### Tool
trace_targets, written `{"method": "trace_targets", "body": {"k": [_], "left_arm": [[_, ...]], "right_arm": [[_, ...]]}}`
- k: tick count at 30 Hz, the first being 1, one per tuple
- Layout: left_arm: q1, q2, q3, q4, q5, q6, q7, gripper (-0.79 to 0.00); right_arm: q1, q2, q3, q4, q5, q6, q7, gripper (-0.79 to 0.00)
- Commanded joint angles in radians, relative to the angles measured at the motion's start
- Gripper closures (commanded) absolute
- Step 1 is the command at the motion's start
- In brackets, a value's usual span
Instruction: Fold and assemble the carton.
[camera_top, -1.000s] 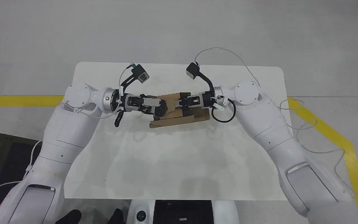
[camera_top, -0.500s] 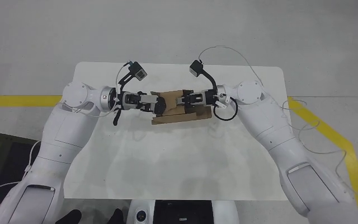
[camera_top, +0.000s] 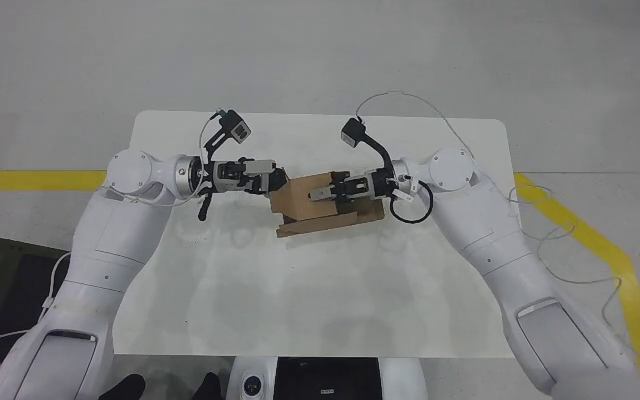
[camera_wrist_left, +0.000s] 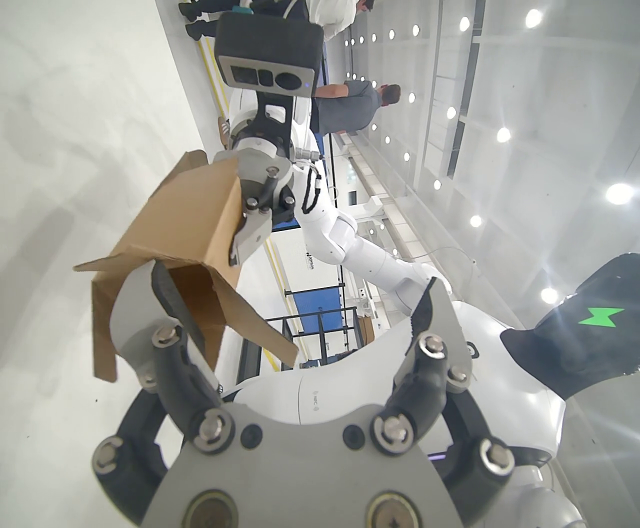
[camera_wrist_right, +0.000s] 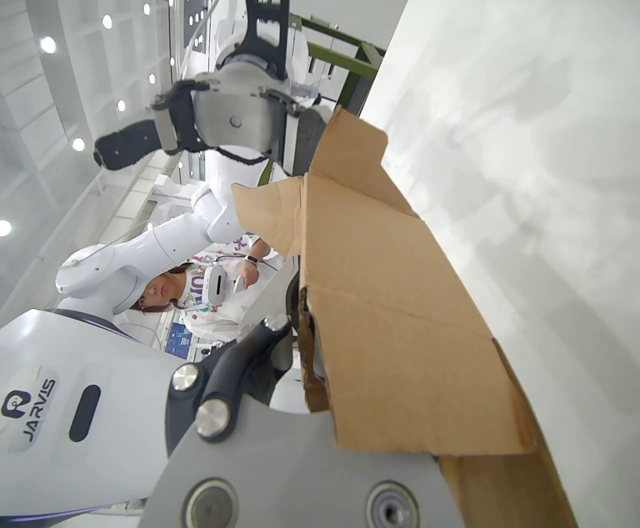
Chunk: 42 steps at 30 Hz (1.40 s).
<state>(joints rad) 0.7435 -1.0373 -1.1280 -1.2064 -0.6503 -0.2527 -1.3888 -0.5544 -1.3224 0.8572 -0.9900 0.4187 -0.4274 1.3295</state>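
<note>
At table centre, left gripper (camera_wrist_left: 295, 290): released, its fingers (camera_wrist_left: 167, 295) spread wide; one dark pad stood in the mouth of the carton (camera_wrist_left: 190, 215), close against an inner wall, while the other hung well apart from the cardboard, gripping nothing.
Right gripper (camera_wrist_left: 245, 235): clenched on the carton's opposite end, one grey finger lying along the outside of a wall edge; its partner was hidden behind the cardboard.
Facing: the two grippers met the carton from opposite sides, left at the open mouth, right at the far end.
Carton: brown, partly opened into a squared tube, lying lengthwise between the grippers; in the right wrist view a broad creased panel ran away from the camera toward the left gripper.
Flaps (camera_wrist_left: 260, 325): those at the end facing the left gripper splayed outward, not folded in.
Contact: the right gripper held the carton up in the air, clear of the white tabletop.
Table (camera_top: 400, 300): white, with rounded corners; the carton was held above it near its middle, slightly toward the far edge.
Floor (camera_top: 320, 50): grey, with a yellow line (camera_top: 40, 180) showing on both sides of the table.
</note>
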Motion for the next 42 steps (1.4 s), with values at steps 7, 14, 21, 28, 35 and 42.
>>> {"method": "trace_targets", "body": {"k": [7, 14, 21, 28, 35, 42], "left_arm": [[-0.004, -0.002, 0.004, 0.003, 0.017, -0.007, 0.005, -0.785], [0.002, -0.003, 0.011, -0.018, 0.017, -0.005, -0.014, -0.785], [0.002, -0.004, 0.007, -0.02, 0.028, -0.013, -0.003, -0.785], [0.01, 0.002, -0.016, -0.03, 0.046, -0.032, 0.015, -0.785], [0.028, 0.005, -0.022, -0.067, 0.051, -0.032, 0.016, -0.785], [0.046, 0.005, -0.016, -0.096, 0.049, -0.023, 0.002, -0.785]], "right_arm": [[0.008, -0.009, -0.028, -0.007, 0.01, 0.002, 0.059, 0.0], [0.019, -0.022, -0.053, 0.006, 0.022, 0.004, 0.067, 0.0], [0.029, -0.027, -0.055, 0.028, 0.035, -0.002, 0.061, 0.0], [0.022, -0.009, 0.011, 0.049, 0.036, -0.021, -0.005, 0.0], [-0.003, 0.001, 0.039, 0.003, 0.021, -0.007, -0.052, 0.0], [-0.015, 0.004, 0.06, -0.019, 0.004, -0.011, -0.133, 0.0]]}}
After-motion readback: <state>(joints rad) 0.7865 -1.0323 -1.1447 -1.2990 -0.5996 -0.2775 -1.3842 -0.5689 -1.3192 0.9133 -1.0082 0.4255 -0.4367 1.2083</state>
